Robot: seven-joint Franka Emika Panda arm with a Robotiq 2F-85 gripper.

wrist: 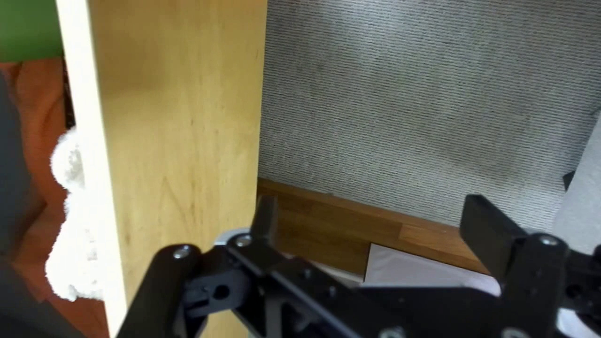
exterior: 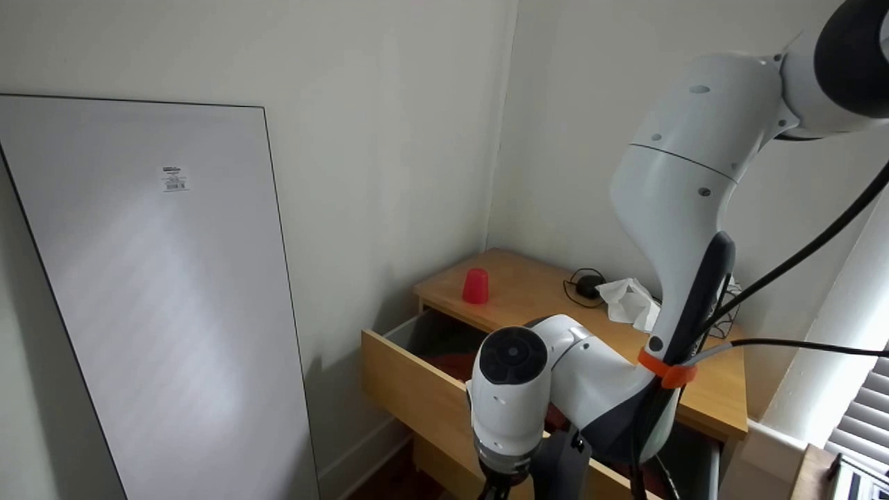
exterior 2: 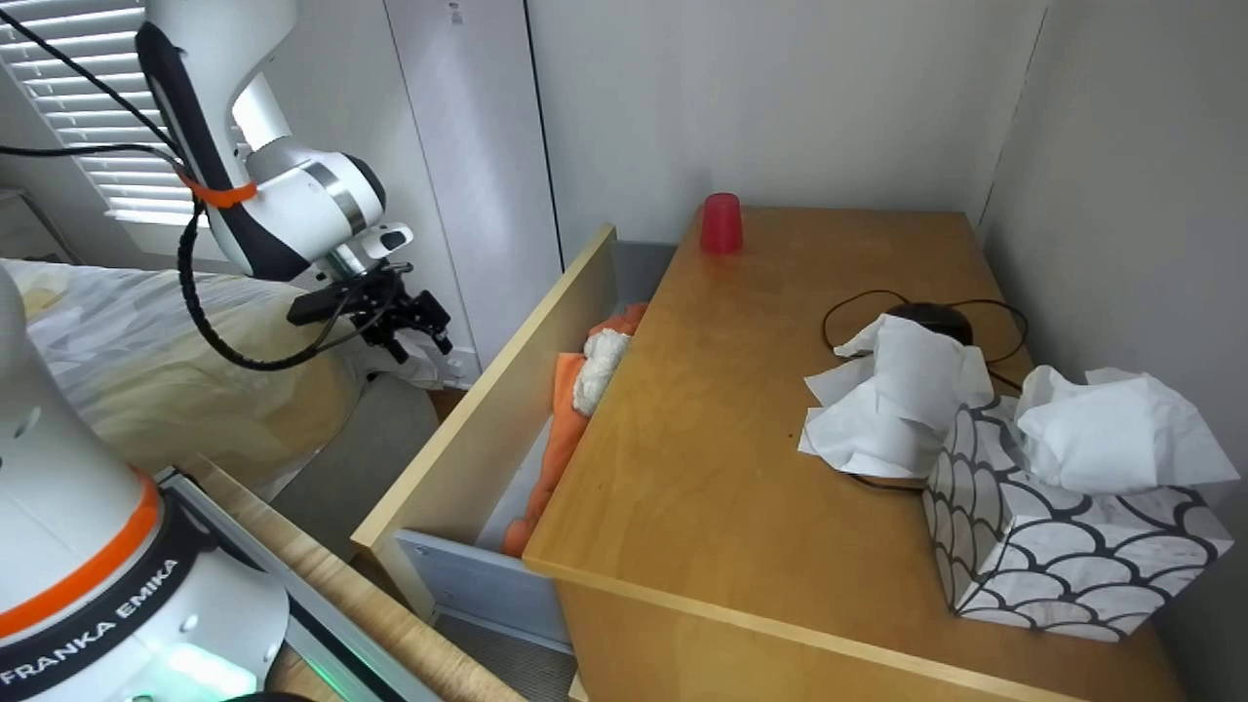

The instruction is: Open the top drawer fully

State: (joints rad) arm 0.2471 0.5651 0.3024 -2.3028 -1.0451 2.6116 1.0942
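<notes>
Pale grey walls meeting at a corner, light-oak dresser standing in it. Reading left to right in an exterior view: robot's white, lettered base at the near edge, white slatted blinds beyond, then a bed under pale, yellowish bedding. Next, a white arm with dark trim, ending in a black two-fingered claw. Claw is spread: in the wrist view its fingers stand wide apart, ribbed grey carpet and brown floorboards showing between and beyond. Tall light-grey panel behind, dark line down its right edge. Then the top drawer: light oak, wide and shallow, plain front, uppermost in the dresser, drawn well out; cannot tell whether it is at its stop. Claw hangs off the outer side of that front, a gap showing between them in this view. Inside the drawer, orange cloth with a fluffy white bundle lying against it. Rightward again, the worktop, brown wood, topping the dresser. On it: red tapered cup, mouth down, at the far corner by the drawer, seen in both exterior views; crumpled white tissue farther right, just beside a round black corded device; last, a white box with dark scallop pattern, white paper tissue rising from its top.
</notes>
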